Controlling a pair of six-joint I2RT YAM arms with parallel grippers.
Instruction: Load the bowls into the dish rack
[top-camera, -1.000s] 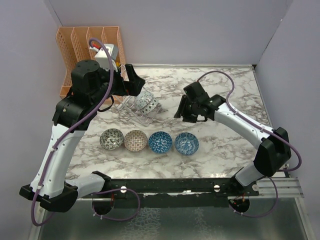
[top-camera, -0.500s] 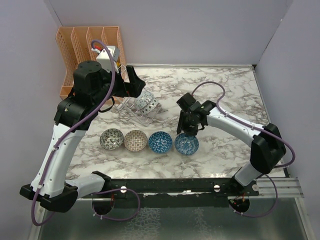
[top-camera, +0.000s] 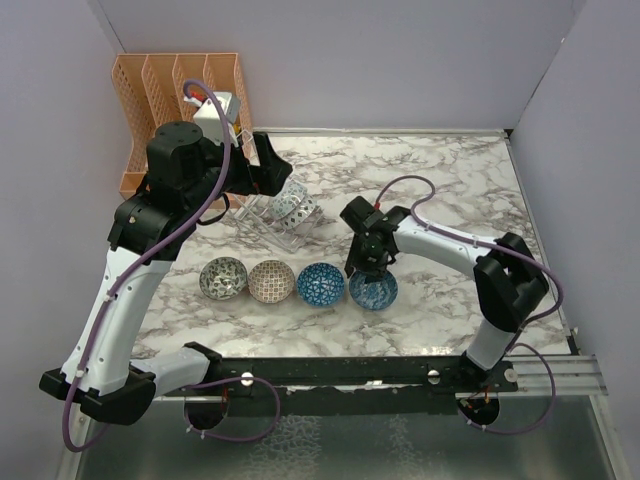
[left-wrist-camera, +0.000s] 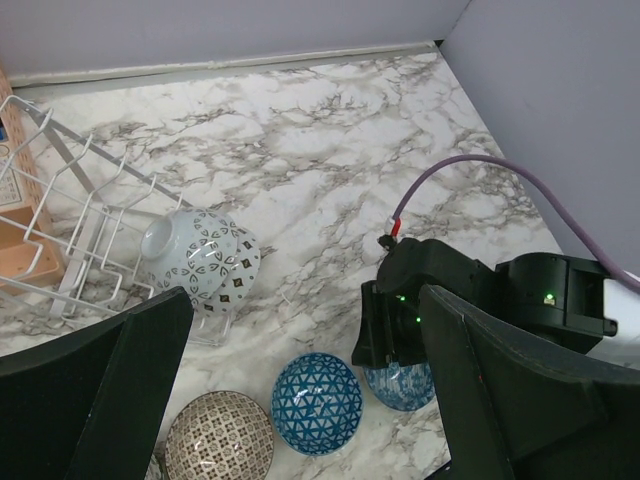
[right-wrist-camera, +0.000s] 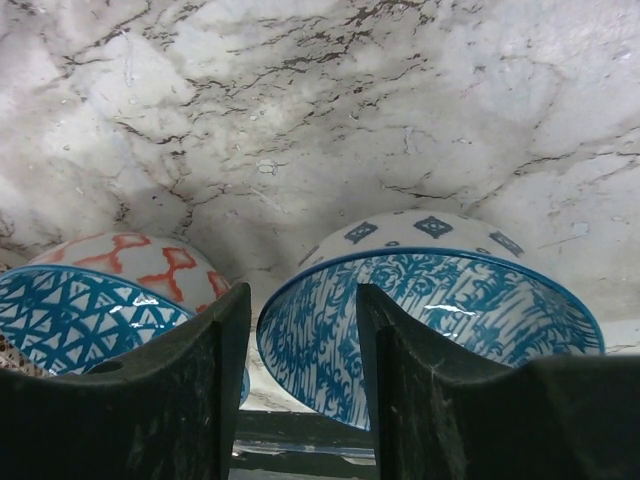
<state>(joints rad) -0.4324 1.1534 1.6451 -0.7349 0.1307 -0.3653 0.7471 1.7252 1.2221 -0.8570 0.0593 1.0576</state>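
While the right gripper (right-wrist-camera: 302, 295) hangs low over the blue bowl (top-camera: 373, 290) at the right end of the row, we see its jaws apart, one finger (right-wrist-camera: 170, 400) outside the rim and the other (right-wrist-camera: 450, 400) in front of the bowl's patterned inside. They are not pinched on it. Beside it, we've got the second blue bowl (top-camera: 320, 283), then the beige-brown bowl (top-camera: 271, 281) and the grey-black bowl (top-camera: 223, 277), all four in a line on the marble table (top-camera: 450, 180). Up at the dish rack (top-camera: 262, 218), two bowls (left-wrist-camera: 200, 255) stand on edge, nested together in its slots. The left gripper (left-wrist-camera: 305, 293) hovers by the rack, jaws spread wide with nothing between them. Behind sits the orange organiser (top-camera: 170, 85).
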